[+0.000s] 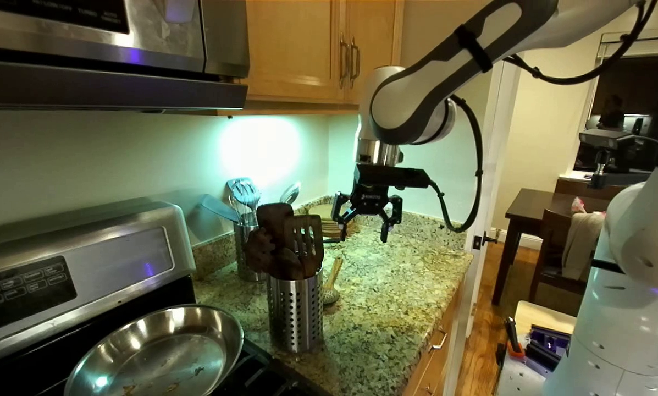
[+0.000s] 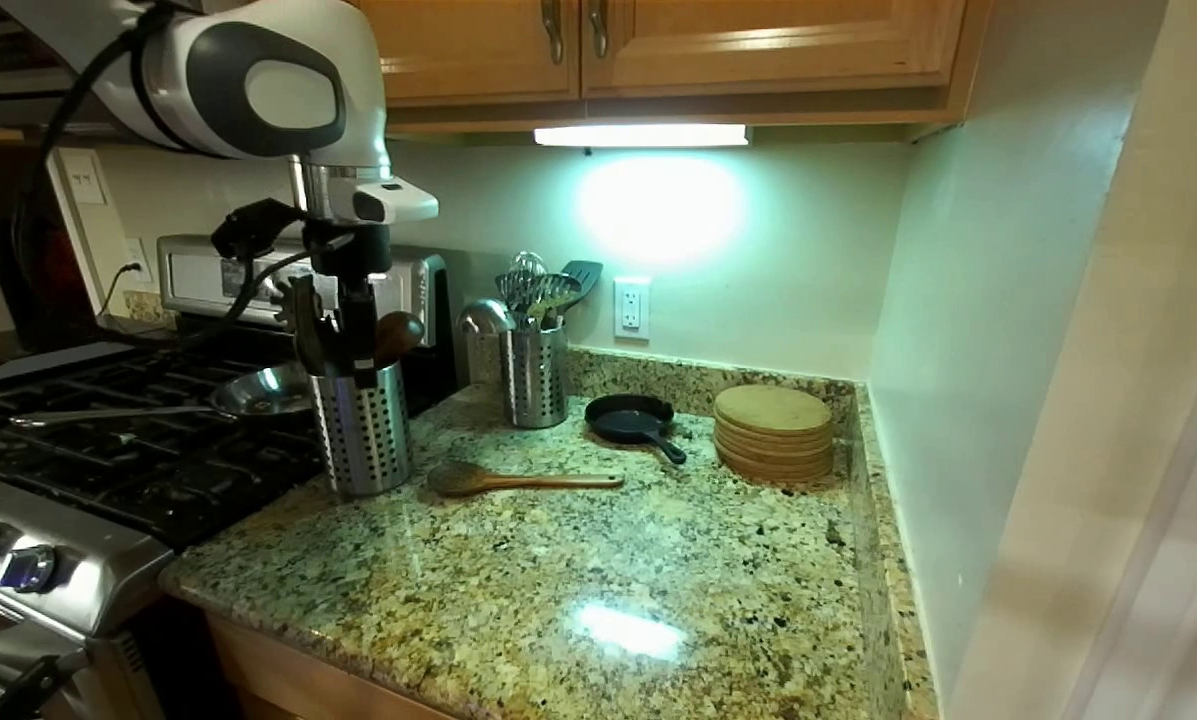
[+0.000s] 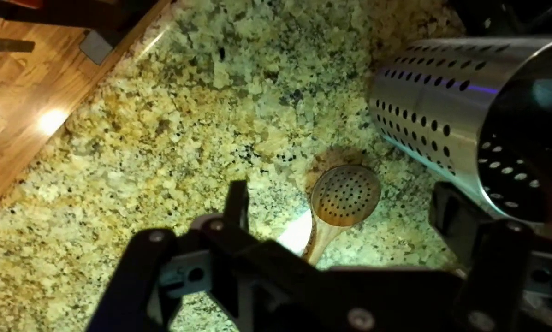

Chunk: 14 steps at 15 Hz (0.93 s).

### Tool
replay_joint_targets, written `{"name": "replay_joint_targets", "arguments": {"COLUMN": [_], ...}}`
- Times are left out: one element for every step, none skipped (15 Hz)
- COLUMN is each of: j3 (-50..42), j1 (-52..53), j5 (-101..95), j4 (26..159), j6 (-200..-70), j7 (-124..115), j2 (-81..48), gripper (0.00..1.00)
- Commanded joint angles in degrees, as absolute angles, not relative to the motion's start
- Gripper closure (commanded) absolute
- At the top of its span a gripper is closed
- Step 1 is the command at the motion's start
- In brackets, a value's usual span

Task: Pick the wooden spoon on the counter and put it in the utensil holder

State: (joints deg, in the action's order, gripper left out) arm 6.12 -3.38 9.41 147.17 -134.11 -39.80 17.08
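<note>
Have the gripper (image 1: 364,235) spread wide over the counter (image 2: 558,570), near the utensil holder (image 2: 363,440). Can see the wooden spoon (image 2: 523,482) lying flat just beside that holder, bowl nearest it and long handle pointing away.

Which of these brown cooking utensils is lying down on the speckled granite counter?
The long-handled, mid-brown wooden spoon: it alone lies on the speckled granite counter, while the darker brown utensils stand in the perforated silver metal utensil holder.
</note>
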Motion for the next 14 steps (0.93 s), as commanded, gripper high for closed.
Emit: {"name": "replay_joint_targets", "arguments": {"j3": [6.9,6.9,6.6,6.1,6.1,6.1,6.1,6.1,6.1,6.1,6.1,6.5,6.2,6.6], "j1": [-3.2,-2.7,-2.3,-2.5,-2.4,-2.4,-2.4,-2.4,-2.4,-2.4,-2.4,-2.8,-2.4,-2.8], "j5": [10.6,10.7,10.7,9.4,9.4,9.3,9.3,9.3,9.3,9.3,9.3,8.9,10.7,9.9], "j4": [150.1,150.7,151.0,149.3,149.4,149.4,149.4,149.3,149.3,149.3,149.3,148.8,148.4,148.1], "j6": [-141.3,-143.0,-143.6,-140.8,-141.1,-141.1,-141.1,-141.1,-141.1,-141.1,-141.1,-141.9,-142.6,-143.0], "j7": [-47.5,-47.9,-47.0,-45.7,-45.7,-45.7,-45.6,-45.6,-45.6,-45.6,-45.6,-47.6,-47.5,-49.5], "j2": [15.7,15.5,15.6,15.1,14.8,14.8,14.8,14.8,14.8,14.8,14.8,13.4,12.1,11.1], "gripper": [0.0,0.0,0.0,0.0,0.0,0.0,0.0,0.0,0.0,0.0,0.0,0.0,0.0,0.0]}}
